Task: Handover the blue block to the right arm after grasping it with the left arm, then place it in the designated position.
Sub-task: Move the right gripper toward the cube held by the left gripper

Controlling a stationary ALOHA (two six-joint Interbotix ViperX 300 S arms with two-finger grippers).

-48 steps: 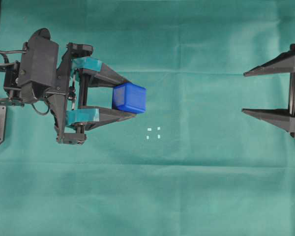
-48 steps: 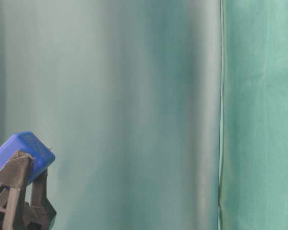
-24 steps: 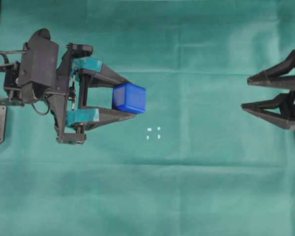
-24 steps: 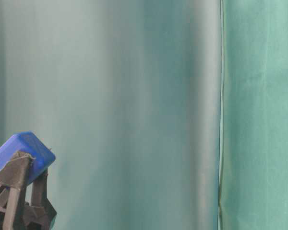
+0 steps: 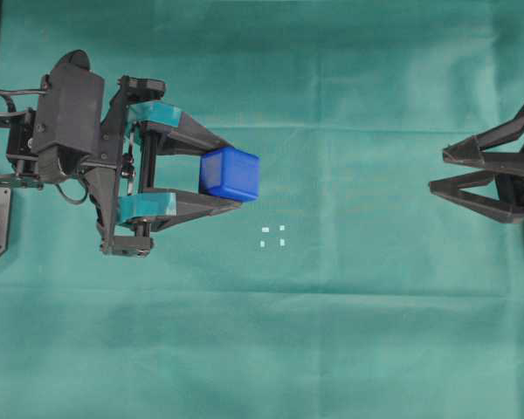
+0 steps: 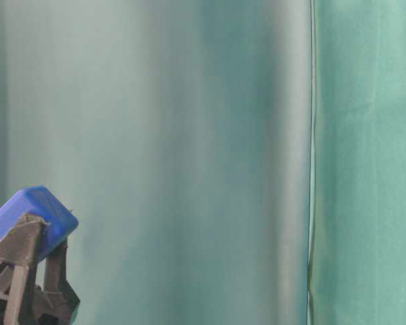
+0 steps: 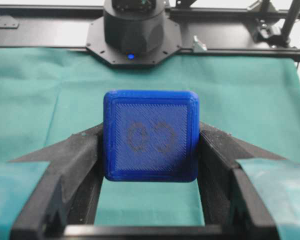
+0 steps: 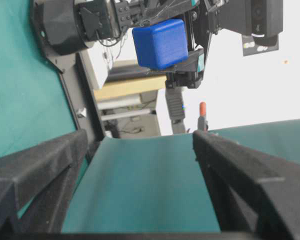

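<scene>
Blue block (image 5: 230, 174), a cube without long axis, marked face toward the wrist camera, clamped in left gripper (image 5: 227, 179); right gripper (image 5: 441, 172) spread, empty.

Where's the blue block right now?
In the overhead view the blue block sits left of centre, clamped between the left gripper fingertips, up and left of the four white marks.

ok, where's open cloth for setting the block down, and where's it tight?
Widest bare cloth: the whole near strip below both grippers. Also free: the middle stretch between the blue block and the open right gripper. The white marks sit uncovered just below-right of the block. Tight at left, where the left gripper holds the block, and at the right edge, under the right gripper.
</scene>
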